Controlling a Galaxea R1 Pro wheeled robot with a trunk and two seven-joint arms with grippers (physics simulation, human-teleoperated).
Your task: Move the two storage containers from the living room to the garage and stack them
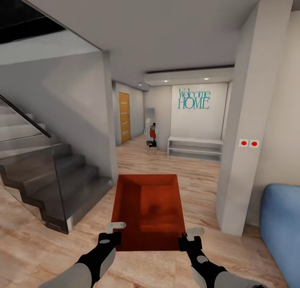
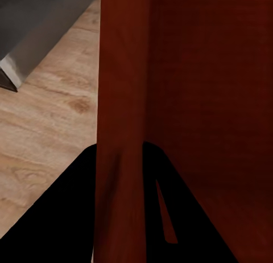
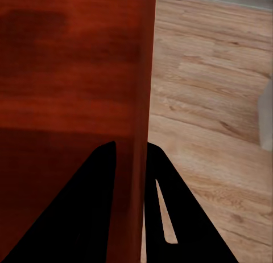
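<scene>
I hold one orange-red storage container (image 1: 148, 204) level in front of me, above light wood-plank flooring (image 1: 175, 167). It is topless and I see nothing inside it. My left gripper (image 1: 113, 232) is shut on the container's left wall near its close corner. My right gripper (image 1: 190, 237) is shut on the right wall. In the left wrist view the thin wall (image 2: 119, 92) runs between the fingers of the left gripper (image 2: 119, 160). The right wrist view has the same grip, with the wall (image 3: 142, 75) pinched in the right gripper (image 3: 132, 155). The garage is out of view.
A grey staircase with a glass side panel (image 1: 54, 184) stands close on the left. A white pillar (image 1: 241, 155) and a blue sofa (image 1: 283, 229) are on the right. Ahead, the plank hallway leads to a low white shelf (image 1: 195, 148) and a wooden door (image 1: 124, 117).
</scene>
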